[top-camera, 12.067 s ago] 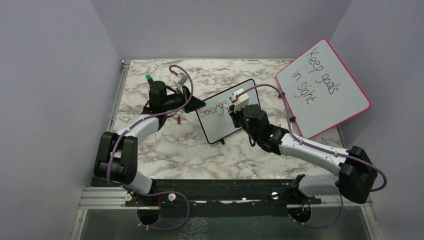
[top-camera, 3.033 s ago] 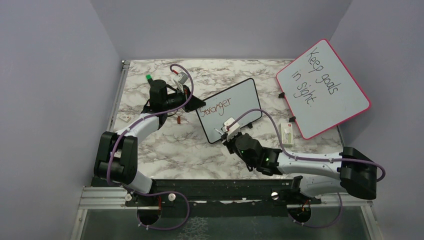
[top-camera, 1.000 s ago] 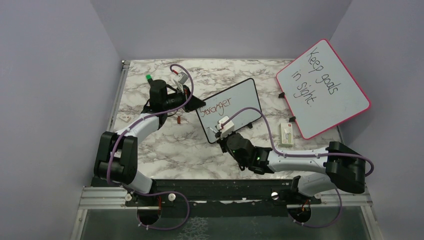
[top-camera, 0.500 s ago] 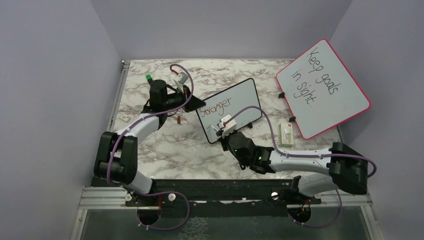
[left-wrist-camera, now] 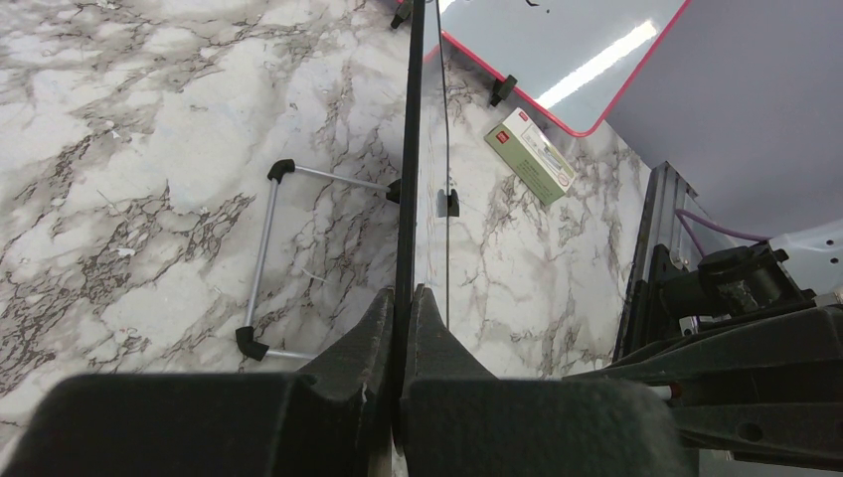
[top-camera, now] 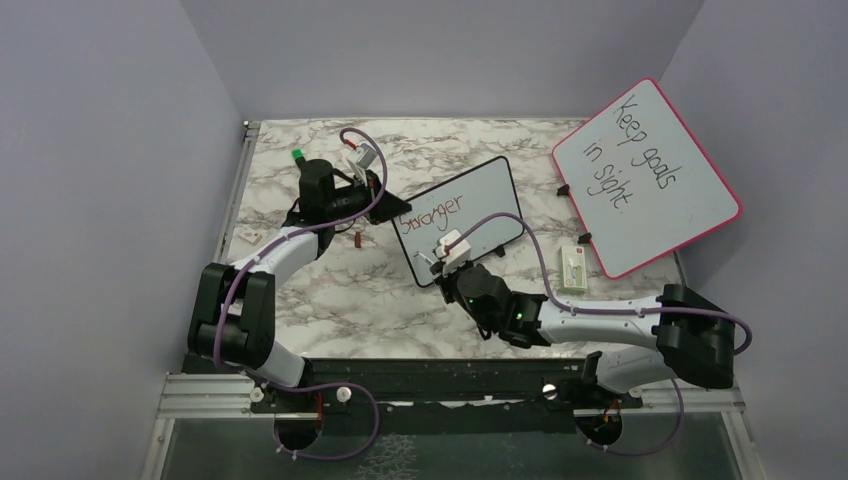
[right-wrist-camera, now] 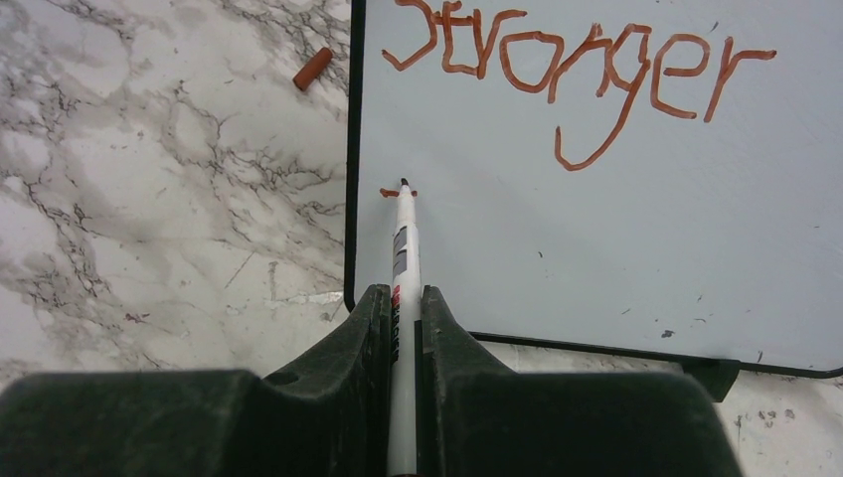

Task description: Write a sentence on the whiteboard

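The small black-framed whiteboard (top-camera: 487, 222) stands tilted mid-table on thin wire feet. My left gripper (top-camera: 385, 207) is shut on its left edge; the left wrist view shows the board edge-on (left-wrist-camera: 410, 149) between the pinched fingers of the left gripper (left-wrist-camera: 403, 293). The sentence (top-camera: 430, 215) reads "Stronger" (right-wrist-camera: 577, 60) in reddish-brown across the top. My right gripper (right-wrist-camera: 402, 293) is shut on a white marker (right-wrist-camera: 403, 238). The marker's tip touches the board below the "S", at a short fresh red dash (right-wrist-camera: 398, 192). Seen from above, the right gripper (top-camera: 434, 262) is at the board's lower left.
A larger pink-framed board (top-camera: 645, 175) with black handwriting leans at the back right. A small white-green box (top-camera: 572, 268) lies beside it. The reddish marker cap (top-camera: 359, 239) lies left of the whiteboard, and a small white piece (top-camera: 245, 235) sits near the left table edge.
The right gripper has left the end of "Stronger" for the board's lower left and made a short dash there. It barely moved in the last second. The left arm stayed put.
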Tool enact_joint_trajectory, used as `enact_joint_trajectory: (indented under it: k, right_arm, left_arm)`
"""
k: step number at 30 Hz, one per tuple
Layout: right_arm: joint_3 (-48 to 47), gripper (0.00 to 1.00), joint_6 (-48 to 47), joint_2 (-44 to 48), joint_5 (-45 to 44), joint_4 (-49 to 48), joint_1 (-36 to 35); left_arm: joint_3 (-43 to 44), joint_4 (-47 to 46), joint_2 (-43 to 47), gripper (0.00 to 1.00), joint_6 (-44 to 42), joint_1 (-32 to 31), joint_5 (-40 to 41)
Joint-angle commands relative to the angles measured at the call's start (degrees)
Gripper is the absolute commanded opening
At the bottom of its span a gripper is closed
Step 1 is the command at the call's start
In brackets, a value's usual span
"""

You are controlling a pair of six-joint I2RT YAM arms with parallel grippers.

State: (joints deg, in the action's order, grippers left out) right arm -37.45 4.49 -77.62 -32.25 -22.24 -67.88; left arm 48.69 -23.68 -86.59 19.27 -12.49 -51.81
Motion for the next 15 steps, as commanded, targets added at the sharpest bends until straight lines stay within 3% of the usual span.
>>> enact_joint_trajectory:
  k: [1, 15]
  right_arm:
    - [-2.2, 0.01, -0.5, -1.1, 0.7, -1.3, -0.2]
    - [-2.7, 0.01, 0.0, -2.2, -0.8, -1.6, -0.1]
  left_arm:
    - [-0.7, 6.0, -2.0, 0.00, -2.6, -0.2, 5.1]
    - [-0.7, 6.0, -1.8, 0.00, -2.7, -0.2, 5.0]
